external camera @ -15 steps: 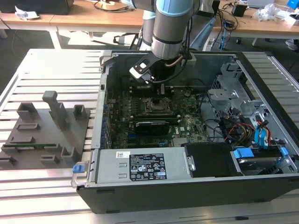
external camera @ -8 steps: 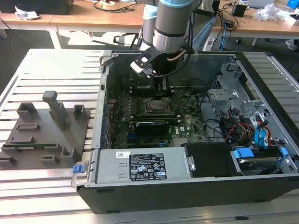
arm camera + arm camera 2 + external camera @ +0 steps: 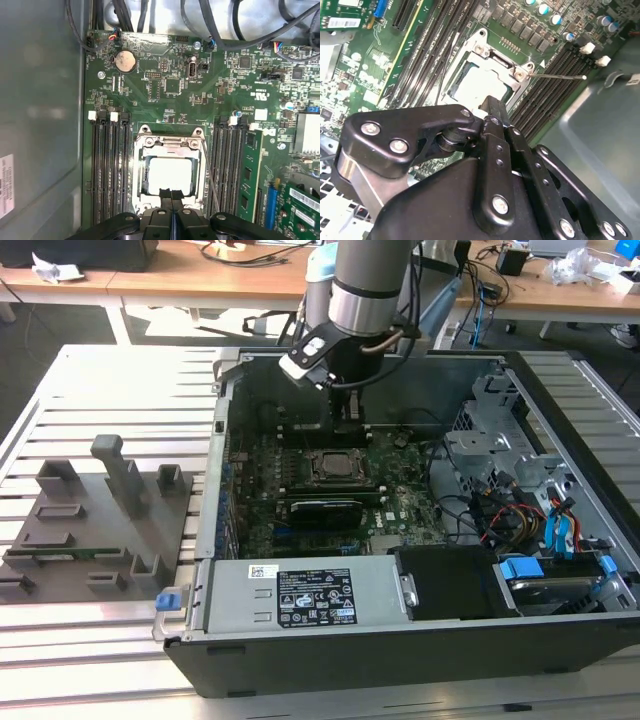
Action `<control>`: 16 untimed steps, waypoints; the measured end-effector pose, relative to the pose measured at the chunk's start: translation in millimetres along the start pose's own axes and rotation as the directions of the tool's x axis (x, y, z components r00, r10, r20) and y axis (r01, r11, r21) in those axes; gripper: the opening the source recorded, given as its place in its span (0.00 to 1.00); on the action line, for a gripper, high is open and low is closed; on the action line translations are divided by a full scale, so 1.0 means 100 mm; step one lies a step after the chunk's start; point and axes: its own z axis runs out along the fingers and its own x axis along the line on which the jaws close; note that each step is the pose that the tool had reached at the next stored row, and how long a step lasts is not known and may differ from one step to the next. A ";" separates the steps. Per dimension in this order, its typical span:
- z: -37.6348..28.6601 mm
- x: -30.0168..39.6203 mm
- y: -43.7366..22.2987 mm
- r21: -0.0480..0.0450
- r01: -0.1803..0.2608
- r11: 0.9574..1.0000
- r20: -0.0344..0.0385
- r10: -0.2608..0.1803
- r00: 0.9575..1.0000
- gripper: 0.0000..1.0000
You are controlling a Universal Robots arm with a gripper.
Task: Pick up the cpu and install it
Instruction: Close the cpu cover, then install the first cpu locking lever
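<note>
The cpu (image 3: 169, 174) is a pale square chip lying flat inside the black socket frame (image 3: 170, 144) on the green motherboard (image 3: 175, 85). The second wrist view has the cpu (image 3: 480, 86) just beyond my fingertip. My gripper (image 3: 171, 194) hangs above the near edge of the socket with its two fingers pressed together and nothing between them. In the exterior view the gripper (image 3: 346, 412) stands inside the open computer case, behind and above the socket (image 3: 335, 468). The socket's thin latch wire (image 3: 207, 170) sticks out beside the frame.
Dark memory slots (image 3: 107, 170) flank the socket. A long black card (image 3: 325, 508) lies in front of it, with the power supply (image 3: 300, 605) nearer still. The drive cage and cables (image 3: 520, 510) are on the exterior view's right. A grey fixture plate (image 3: 100, 520) sits outside the case.
</note>
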 end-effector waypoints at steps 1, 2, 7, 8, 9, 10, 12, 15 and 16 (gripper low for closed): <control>-0.031 -0.002 -0.003 0.000 0.000 1.000 0.000 0.000 1.000 0.11; -0.040 -0.011 -0.003 0.000 0.000 1.000 0.000 0.000 1.000 0.11; -0.039 -0.080 -0.007 0.000 0.000 1.000 -0.001 0.000 1.000 0.11; -0.039 -0.080 -0.006 0.000 0.000 1.000 -0.001 0.000 1.000 0.11; -0.039 -0.081 -0.006 0.000 0.000 1.000 -0.001 0.000 1.000 0.11; -0.039 -0.081 -0.007 0.000 0.000 1.000 -0.001 0.000 1.000 0.11; -0.039 -0.081 -0.007 0.000 0.000 1.000 -0.001 0.000 1.000 0.11; -0.039 -0.081 -0.007 0.000 0.000 1.000 -0.001 0.000 1.000 0.11; -0.039 -0.081 -0.006 0.000 0.000 1.000 -0.001 0.000 1.000 0.11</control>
